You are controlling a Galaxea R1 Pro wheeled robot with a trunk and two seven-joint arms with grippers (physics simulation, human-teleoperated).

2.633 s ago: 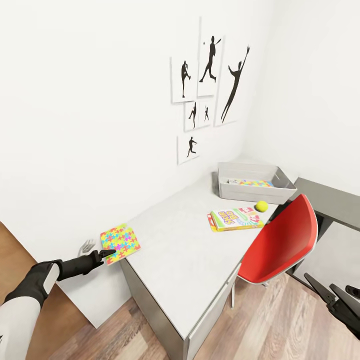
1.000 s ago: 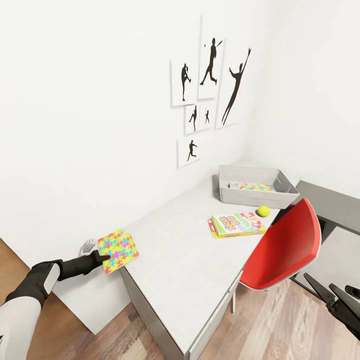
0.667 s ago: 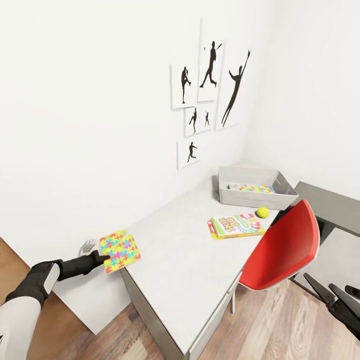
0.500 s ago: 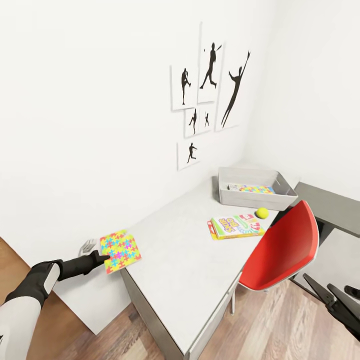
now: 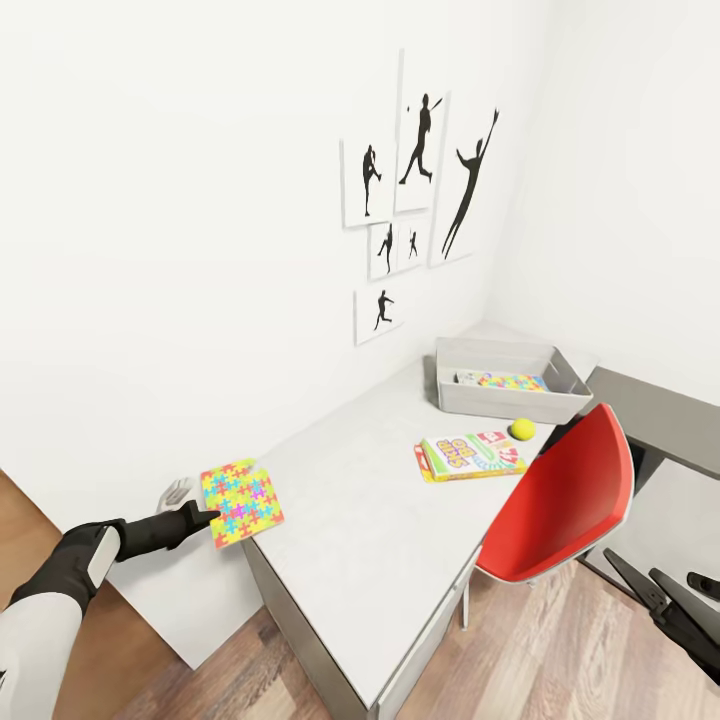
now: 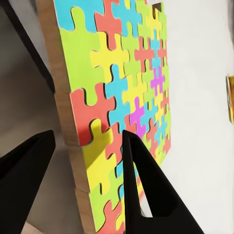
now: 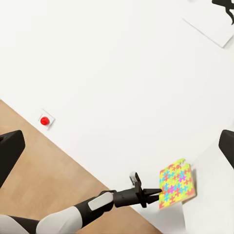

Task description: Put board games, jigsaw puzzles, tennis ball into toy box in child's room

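My left gripper [image 5: 213, 517] is shut on the edge of a jigsaw puzzle [image 5: 241, 502], a bright square tilted at the left end of the table [image 5: 360, 520]. In the left wrist view one finger lies over the jigsaw puzzle [image 6: 131, 92] face and the other under it. A second puzzle [image 5: 505, 381] lies inside the grey toy box [image 5: 490, 403] at the table's far end. In front of the box are a board game [image 5: 468, 455] and the tennis ball [image 5: 522, 429]. My right gripper [image 5: 632, 563] hangs open and empty, low at the right. The bed is out of view.
A red chair [image 5: 560, 495] is pushed against the table's front near the board game. A dark-grey cabinet [image 5: 660, 415] stands right of the toy box. Silhouette pictures [image 5: 420, 170] hang on the wall. Wood floor lies on both sides.
The puzzle went from lying flat on the table corner to tilted in my left gripper. Over the last half second it has hardly moved. The view has shifted slightly.
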